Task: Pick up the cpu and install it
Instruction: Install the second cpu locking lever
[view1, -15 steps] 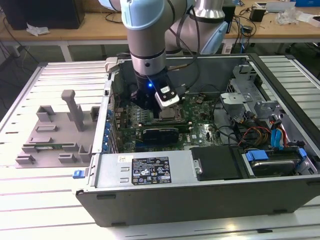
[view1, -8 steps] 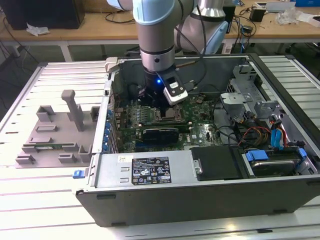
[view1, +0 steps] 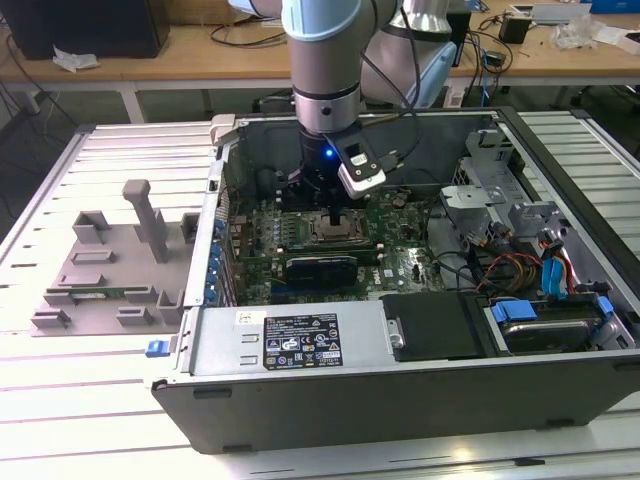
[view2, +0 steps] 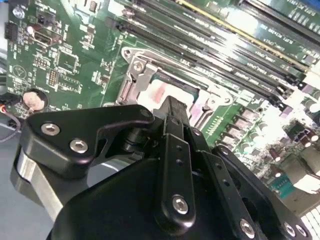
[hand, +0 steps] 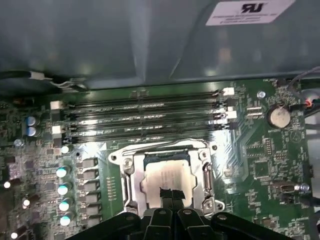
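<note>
Inside the motherboard's socket lies the cpu, its shiny silver top facing up within the metal frame; it shows in the first wrist view as a pale reflective square, and in the second wrist view as a glossy patch just past the dark fingertips. The gripper hangs directly above it, its black fingers drawn narrow, pressed together with hardly a gap, and their tips meet over the near edge of the chip. Whether they touch the metal top cannot be told. In the exterior view the gripper stands upright over the socket in the middle of the board.

Around the socket spreads the green motherboard. Four long memory slots run side by side just beyond the frame, and a row of small cylindrical capacitors stands along one side. A round coin battery sits near a board corner.

All of this lies in an open computer case, resting on its side on a slatted metal counter. The case also holds a black box near its front wall, a drive cage toward the exterior view's right, and a bundle of coloured cables with blue connectors. Beside the case, on the exterior view's left, a grey fixture tray lies on the counter.
</note>
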